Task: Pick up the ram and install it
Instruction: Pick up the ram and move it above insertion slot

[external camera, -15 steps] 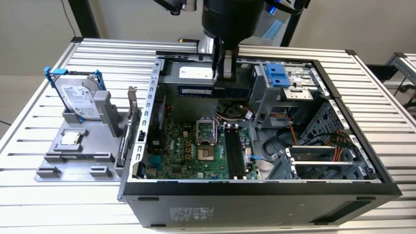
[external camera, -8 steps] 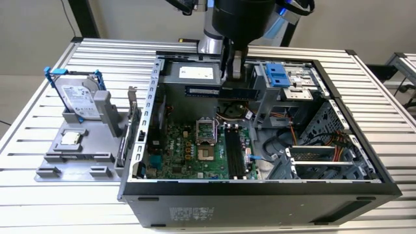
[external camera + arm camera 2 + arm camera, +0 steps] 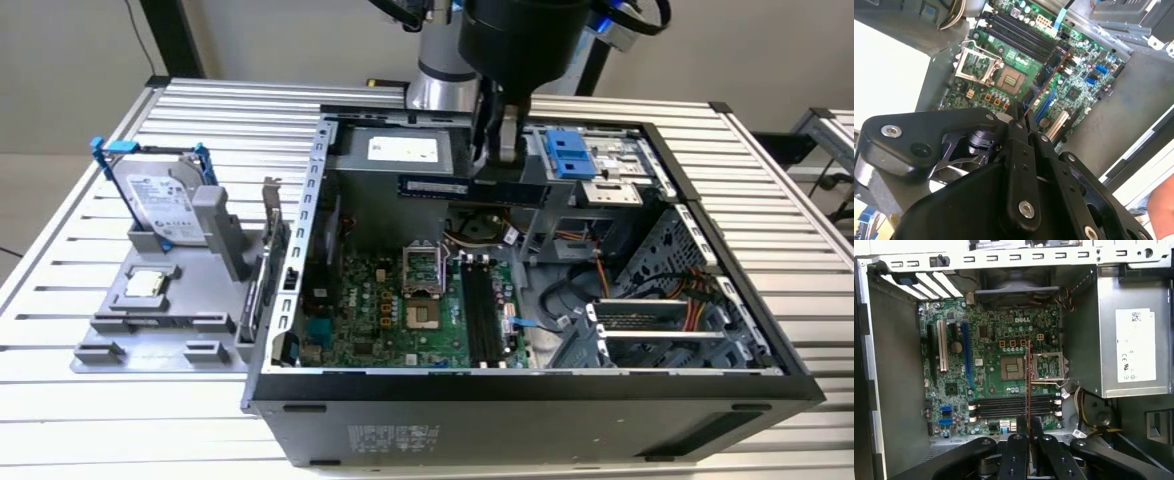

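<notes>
The slatted metal table (image 3: 54, 400) carries the open computer case (image 3: 534, 410), which takes up the middle and right of the exterior view. On the case floor, lower middle, lies the green motherboard (image 3: 360, 310). Over at the exterior view's left, a grey holder (image 3: 147, 335) props up a hard drive (image 3: 160, 205) in a blue frame, with a small square processor chip (image 3: 144, 285) just below it in the picture.

Now the arm. The gripper (image 3: 505, 168) hangs in the upper middle of the exterior view, over the case, its fingers pinched tight on the ram (image 3: 447, 186). The stick sits level in the air, well above the black memory slots (image 3: 481, 310). The grip looks a little toward the stick's end at the exterior view's right, not dead centre. In the first wrist view the ram (image 3: 1028, 380) (image 3: 1049, 80) shows edge-on, a thin line running out from the fingers over the board; in the second it shows at a slant, its dark face a wider strip.

The ram looks light, stiff and thin, with smooth faces that could swivel in a pinch. It is fragile too, so I'd hold it by the flat faces near the upper edge and keep the contact edge clear.

As for print, there are white labels on the power supply (image 3: 1135, 345), the drive and the stick, and white lettering on the board. I leave all of it unread.
</notes>
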Controlling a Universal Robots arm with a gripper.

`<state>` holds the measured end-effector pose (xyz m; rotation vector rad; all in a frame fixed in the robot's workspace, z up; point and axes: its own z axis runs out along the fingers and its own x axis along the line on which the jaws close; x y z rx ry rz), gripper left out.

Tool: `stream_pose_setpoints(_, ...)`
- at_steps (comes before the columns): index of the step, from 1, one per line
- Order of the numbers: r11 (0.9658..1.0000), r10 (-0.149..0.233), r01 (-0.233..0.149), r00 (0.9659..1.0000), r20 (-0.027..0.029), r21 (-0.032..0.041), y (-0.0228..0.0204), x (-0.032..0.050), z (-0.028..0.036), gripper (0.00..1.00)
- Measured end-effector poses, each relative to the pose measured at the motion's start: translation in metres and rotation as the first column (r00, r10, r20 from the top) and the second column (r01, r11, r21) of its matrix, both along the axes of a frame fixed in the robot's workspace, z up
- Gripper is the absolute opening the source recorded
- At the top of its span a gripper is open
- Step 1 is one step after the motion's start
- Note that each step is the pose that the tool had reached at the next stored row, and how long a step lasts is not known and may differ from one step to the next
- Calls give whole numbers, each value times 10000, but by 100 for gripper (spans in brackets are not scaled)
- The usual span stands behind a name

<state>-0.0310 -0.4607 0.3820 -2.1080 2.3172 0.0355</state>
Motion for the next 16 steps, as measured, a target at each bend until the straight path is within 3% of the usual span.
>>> stream_pose_setpoints(16,9987,-502,502,9987,0,1,0,284,-5,0)
